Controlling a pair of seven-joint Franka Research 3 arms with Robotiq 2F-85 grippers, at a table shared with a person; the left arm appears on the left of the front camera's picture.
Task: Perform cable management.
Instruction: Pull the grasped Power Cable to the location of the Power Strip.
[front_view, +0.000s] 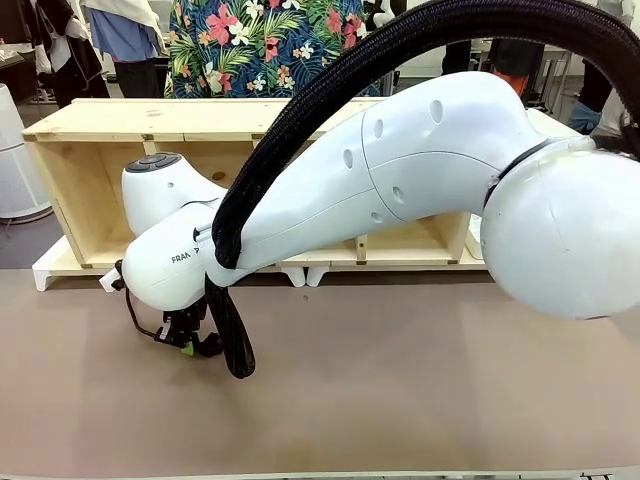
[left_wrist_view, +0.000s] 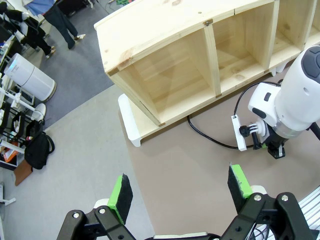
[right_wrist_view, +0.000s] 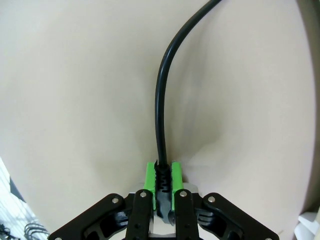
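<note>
A robotics lab is indicated by the white robot arm (front_view: 400, 170) stretched across the brown table (front_view: 400, 400), the bare wooden shelf unit (front_view: 110, 122) behind it, and, at the left of the left wrist view, grey carpet (left_wrist_view: 85, 150), a black backpack (left_wrist_view: 39, 150) and a person (left_wrist_view: 60, 20) standing among cluttered desks.

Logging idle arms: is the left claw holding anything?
No, the left claw stands open, with nothing between its green pads.
</note>
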